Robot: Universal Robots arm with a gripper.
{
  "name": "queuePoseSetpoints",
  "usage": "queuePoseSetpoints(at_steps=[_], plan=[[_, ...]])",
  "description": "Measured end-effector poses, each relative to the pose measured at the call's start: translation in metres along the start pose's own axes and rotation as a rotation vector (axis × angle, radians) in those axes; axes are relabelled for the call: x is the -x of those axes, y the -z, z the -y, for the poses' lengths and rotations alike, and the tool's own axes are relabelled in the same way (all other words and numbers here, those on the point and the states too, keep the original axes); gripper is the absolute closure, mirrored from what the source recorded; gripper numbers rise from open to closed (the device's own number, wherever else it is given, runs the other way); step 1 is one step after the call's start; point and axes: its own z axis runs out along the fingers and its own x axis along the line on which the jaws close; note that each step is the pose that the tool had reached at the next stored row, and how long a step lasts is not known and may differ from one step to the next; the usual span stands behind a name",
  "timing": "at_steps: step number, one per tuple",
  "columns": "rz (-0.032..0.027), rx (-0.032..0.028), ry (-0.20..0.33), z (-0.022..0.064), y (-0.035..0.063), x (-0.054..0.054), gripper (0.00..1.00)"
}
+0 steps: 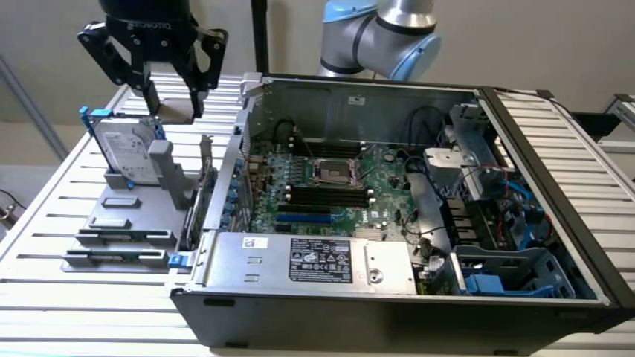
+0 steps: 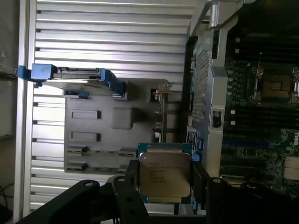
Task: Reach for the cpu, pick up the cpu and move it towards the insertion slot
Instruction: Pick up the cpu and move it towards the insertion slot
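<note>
Exterior view: claw (image 1: 171, 88) hangs above the grey fixture tray (image 1: 119, 223) on the slatted metal surface (image 1: 59, 186), off to the exterior view's left of the open computer case (image 1: 417, 297). Black fingers point down, and a flat grey plate shows between them; from this angle it cannot be read as a chip. Hard drive (image 1: 124, 152) in its blue bracket stands upright in the tray, just below and beside the claw. Inside the case, the insertion slot (image 1: 332, 172) sits on the green motherboard (image 1: 328, 190), a dark square in a silver frame, with long black memory slots on either side of it. Claw and slot are well apart, with the case wall between them. Arm's blue-and-silver joints (image 1: 382, 33) rise behind the case

Wrist view: the cpu (image 2: 164, 175) is plain here, silver-grey face with printed text on a green-edged board, pinched between the claw's two black fingers (image 2: 133, 179), one on each of two opposite edges. It hangs clear above the tray, not resting in it. Tray recesses, the blue-bracketed drive (image 2: 70, 74) seen edge-on, and the slatted surface lie beneath. Case edge and motherboard run along one side, and the insertion slot (image 2: 275, 86) shows as a brown square in a metal frame, well away from the chip
</note>
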Motion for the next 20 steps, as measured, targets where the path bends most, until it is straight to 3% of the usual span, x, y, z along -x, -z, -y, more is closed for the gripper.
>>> queuePoseSetpoints(at_steps=[10,20], plan=[[-0.0047,0.0002,0.000,0.0020,0.0024,0.045,0.45],[-0.0053,0.0002,0.000,0.0039,0.0037,0.091,0.45]])
